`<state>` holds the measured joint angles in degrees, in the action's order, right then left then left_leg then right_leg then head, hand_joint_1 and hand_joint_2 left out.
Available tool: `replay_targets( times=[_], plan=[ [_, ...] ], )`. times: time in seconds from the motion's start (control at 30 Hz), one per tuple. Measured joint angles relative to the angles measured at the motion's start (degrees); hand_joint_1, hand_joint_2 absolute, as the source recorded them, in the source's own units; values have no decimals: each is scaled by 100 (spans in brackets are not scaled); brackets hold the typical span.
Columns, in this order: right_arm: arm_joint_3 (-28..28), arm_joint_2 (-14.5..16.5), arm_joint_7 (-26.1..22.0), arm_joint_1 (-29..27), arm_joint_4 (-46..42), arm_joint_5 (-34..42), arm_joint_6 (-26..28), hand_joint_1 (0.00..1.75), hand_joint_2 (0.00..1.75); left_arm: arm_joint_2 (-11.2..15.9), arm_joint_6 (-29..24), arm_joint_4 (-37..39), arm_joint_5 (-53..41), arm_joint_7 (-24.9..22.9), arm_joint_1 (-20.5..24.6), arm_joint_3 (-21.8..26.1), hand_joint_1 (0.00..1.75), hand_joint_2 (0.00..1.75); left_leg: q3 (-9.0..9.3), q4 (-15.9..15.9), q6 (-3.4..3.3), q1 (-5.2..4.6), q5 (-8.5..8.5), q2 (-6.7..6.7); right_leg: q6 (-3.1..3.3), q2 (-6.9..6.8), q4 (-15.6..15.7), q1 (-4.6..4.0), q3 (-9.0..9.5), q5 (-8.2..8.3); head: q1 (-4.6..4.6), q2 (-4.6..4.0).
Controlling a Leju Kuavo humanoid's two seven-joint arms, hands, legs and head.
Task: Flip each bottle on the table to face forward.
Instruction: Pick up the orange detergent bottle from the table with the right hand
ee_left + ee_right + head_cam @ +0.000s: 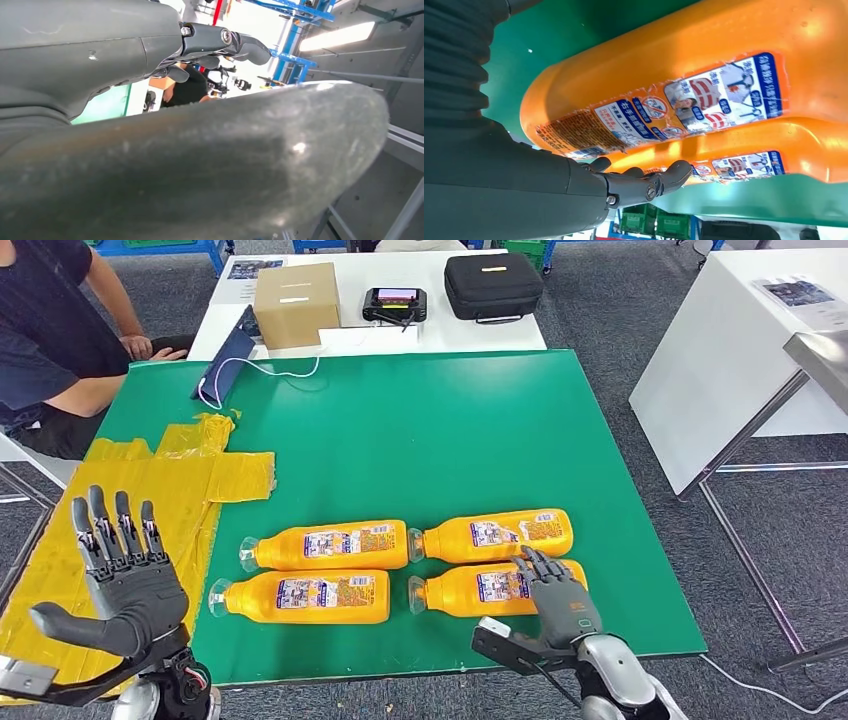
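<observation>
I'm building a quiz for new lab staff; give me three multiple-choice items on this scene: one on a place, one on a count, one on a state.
1. Where does the right hand rest?
A. on the cardboard box
B. on the near right bottle
C. on the yellow sheet

2. How many orange bottles lie on the green mat?
A. two
B. four
C. six

3. How is the left hand?
A. raised, fingers spread, holding nothing
B. gripping a bottle
C. pressed flat on the mat

Key:
1 B, the head view shows its fingers on the near right bottle.
2 B, they lie in two rows of two: also the far right bottle, far left bottle and near left bottle.
3 A, it is raised near the mat's left edge with nothing in it.
</observation>
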<state>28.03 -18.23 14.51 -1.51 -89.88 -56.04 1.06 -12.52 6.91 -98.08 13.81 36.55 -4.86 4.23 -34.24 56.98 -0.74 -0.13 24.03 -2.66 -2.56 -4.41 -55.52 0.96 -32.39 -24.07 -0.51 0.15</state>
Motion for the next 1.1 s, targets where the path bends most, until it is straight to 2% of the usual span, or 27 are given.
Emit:
replay_targets(
  times=[0.33, 0.37, 0.47, 0.5, 0.83, 1.1],
  plan=[
    [-26, -63, 64, 40, 34, 152, -310, 3, 175, -2, 83, -68, 128, -42, 6, 3, 0, 0, 3, 0, 1, 0, -1, 1, 0, -1, 0, 0, 3, 0, -1, 0],
    [-29, -68, 69, 44, 39, 168, -321, 38, 175, -2, 83, -69, 131, -43, 6, 2, 0, 0, 3, 0, 1, 0, -1, 1, 0, -1, 0, 0, 3, 0, -1, 0],
    [-39, -89, 92, 51, 64, 260, -392, 163, 175, -2, 84, -69, 142, -44, 8, 1, 0, 0, 3, 0, 0, 0, -1, 1, 0, -1, 0, 0, 3, 0, 0, 0],
    [-42, -104, 97, 53, 73, 300, -423, 171, 175, -2, 85, -69, 152, -44, 10, 0, 0, 0, 4, 0, 0, 0, -1, 1, 0, -1, 0, 0, 3, 0, 1, 0],
    [-49, -453, 46, 162, 219, 956, -838, 175, 175, -2, 89, -60, 289, -90, 106, -39, 0, 0, 34, 0, -1, 0, 2, 0, 0, -1, 3, 2, 25, -1, -1, 0],
    [1, -644, 15, 264, 356, 1231, -927, 175, 175, -2, 78, -54, 415, -113, 149, -62, 0, 0, 75, 0, -4, 1, 11, 1, -2, -1, 7, 4, 17, -7, 0, 0]
  ],
)
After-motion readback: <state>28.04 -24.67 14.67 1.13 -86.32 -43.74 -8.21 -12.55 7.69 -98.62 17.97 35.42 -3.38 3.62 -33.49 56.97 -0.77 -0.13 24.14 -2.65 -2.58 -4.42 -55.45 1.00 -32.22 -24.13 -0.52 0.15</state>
